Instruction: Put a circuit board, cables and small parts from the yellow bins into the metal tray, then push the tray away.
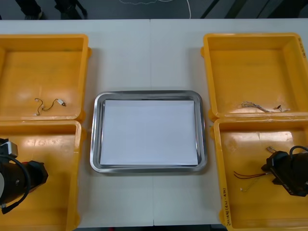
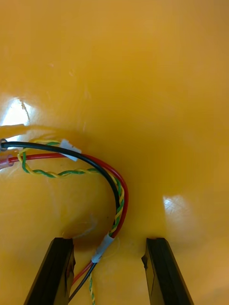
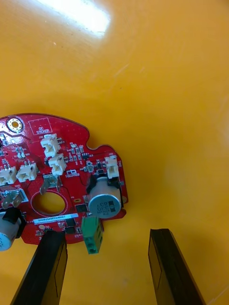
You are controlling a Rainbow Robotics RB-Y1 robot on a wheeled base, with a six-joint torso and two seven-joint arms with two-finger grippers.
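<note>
A light table [image 1: 144, 48] carries four yellow bins and, between them, a metal tray [image 1: 149, 94] with a shiny rim and a white inside, nothing lying in it. On the robot's left stand the far-left bin [image 1: 43, 67] and the near-left bin [image 1: 53, 159]; on its right, the far-right bin [image 1: 250, 72] and the near-right bin [image 1: 250, 144].

The left arm [image 1: 19, 180] reaches over the near-left bin at the table's near edge, while the right arm [image 1: 288, 175] reaches into the near-right bin.

In the left wrist view the left gripper [image 3: 107, 236] hangs over the bin floor with its black fingers spread wide and holding nothing. A round red circuit board [image 3: 57, 181] lies flat just beyond one fingertip, its green connector [image 3: 92, 233] jutting into the gap between the fingers.

In the right wrist view the right gripper [image 2: 109, 243] is likewise spread wide, with no grip on anything. A bundle of cables [image 2: 117, 200], black, red and a twisted yellow-and-green pair, curves across the bin floor and runs down between the two fingers, nearer one than the other.

A thin cable [image 1: 48, 104] lies in the far-left bin, and a few fine cables [image 1: 260, 107] lie along the near wall of the far-right bin
</note>
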